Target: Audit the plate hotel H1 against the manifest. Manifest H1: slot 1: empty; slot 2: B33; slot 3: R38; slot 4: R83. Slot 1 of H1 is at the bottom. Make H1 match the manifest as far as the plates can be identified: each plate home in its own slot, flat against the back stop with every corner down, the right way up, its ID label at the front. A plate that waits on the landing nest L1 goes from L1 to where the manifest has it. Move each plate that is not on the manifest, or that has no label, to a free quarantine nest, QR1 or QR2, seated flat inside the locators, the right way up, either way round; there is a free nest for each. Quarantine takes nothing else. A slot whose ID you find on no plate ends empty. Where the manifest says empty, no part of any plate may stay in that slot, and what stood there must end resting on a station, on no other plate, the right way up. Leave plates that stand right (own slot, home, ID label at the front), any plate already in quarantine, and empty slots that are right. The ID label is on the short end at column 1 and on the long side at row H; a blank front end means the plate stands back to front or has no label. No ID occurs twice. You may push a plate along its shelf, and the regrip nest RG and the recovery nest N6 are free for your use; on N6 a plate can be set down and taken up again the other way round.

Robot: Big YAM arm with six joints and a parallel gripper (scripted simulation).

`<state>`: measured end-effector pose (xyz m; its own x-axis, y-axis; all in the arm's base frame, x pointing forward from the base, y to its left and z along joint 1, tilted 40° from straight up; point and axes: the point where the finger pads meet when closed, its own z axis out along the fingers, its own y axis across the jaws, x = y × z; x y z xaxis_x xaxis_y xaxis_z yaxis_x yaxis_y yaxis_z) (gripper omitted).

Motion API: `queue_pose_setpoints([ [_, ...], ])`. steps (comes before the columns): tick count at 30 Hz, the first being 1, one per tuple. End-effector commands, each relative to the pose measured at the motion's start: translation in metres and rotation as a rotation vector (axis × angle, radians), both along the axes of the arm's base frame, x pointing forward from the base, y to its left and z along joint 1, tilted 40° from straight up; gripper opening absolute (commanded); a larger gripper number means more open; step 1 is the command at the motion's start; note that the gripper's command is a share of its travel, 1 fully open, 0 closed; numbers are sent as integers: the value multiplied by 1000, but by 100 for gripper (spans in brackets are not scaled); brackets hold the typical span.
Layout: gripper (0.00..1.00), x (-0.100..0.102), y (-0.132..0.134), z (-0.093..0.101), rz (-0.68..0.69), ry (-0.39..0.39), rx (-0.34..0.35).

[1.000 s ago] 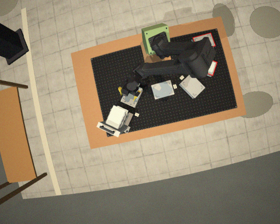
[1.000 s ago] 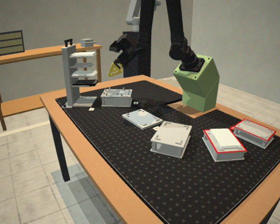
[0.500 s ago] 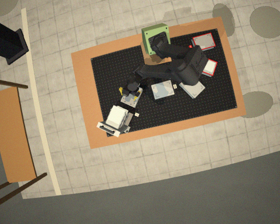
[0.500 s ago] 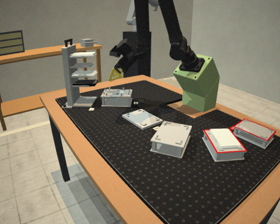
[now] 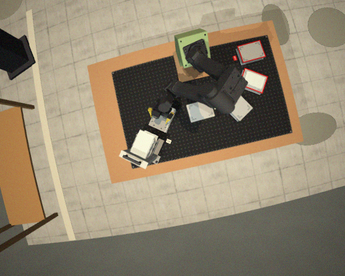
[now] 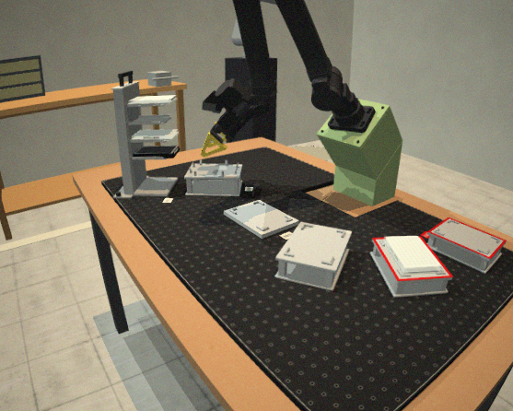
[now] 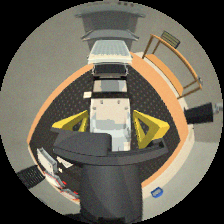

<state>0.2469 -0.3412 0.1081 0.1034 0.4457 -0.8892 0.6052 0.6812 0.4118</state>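
The plate hotel H1 [image 6: 124, 138] [image 5: 132, 158] [image 7: 109, 22] stands at the table's left end. A white plate [image 6: 152, 99] [image 5: 144, 143] lies in its top slot. The slot below shows only a thin grey shelf [image 6: 154, 119]. A light plate [image 6: 155, 135] lies in the second slot from the bottom, and a black plate [image 6: 155, 150] [image 7: 110, 69] lies in the bottom slot. No labels are readable. My gripper [image 6: 213, 145] [image 5: 162, 114] [image 7: 110, 112] is open and empty. It hovers above the bare landing nest [image 6: 213, 186] [image 5: 158, 126] [image 7: 110, 107] and faces the hotel.
A flat grey nest [image 6: 260, 217] [image 5: 199, 111] and a taller grey nest [image 6: 314, 253] [image 5: 242, 108] stand mid-table. One red-rimmed nest [image 6: 411, 286] holds a white plate [image 6: 413, 253] [image 5: 256, 81]. The other red-rimmed nest [image 6: 466, 237] [image 5: 251, 52] is bare. The green arm base [image 6: 365, 157] stands behind.
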Motion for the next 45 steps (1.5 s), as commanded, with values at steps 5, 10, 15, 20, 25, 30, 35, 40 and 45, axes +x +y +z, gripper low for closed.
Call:
queue_pose_setpoints([
  [5, 100, 10, -10, 16, 2, -26, -25],
  [10, 100, 16, -15, 21, 7, -26, -26],
  [15, 100, 20, -21, 26, 7, -27, -27],
  [20, 100, 23, -25, 29, 7, -27, -28],
  [25, 100, 18, -28, 23, -3, -17, -28],
  [30, 100, 18, -28, 23, -3, -17, -28],
  [35, 100, 18, -28, 23, -3, -17, -28],
  [40, 100, 18, -28, 23, -3, -17, -28],
  [45, 100, 18, -28, 23, -3, -17, -28],
])
